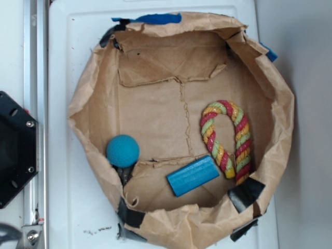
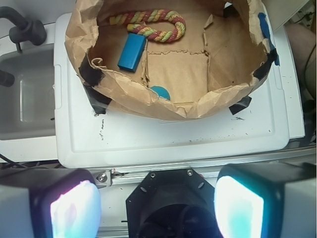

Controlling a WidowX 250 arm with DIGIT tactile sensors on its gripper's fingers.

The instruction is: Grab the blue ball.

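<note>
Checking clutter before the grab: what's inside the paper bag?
Inside the paper bag: the blue ball by the wall, a blue block, and a looped multicolour rope. In the wrist view the bag's rim hides most of the ball. The gripper is outside, open.

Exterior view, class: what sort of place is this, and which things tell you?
Probably a robot test bench, not a home: a taped-up paper bag used as a bin on a white plastic lid, holding the blue ball, a block and a rope toy.
</note>
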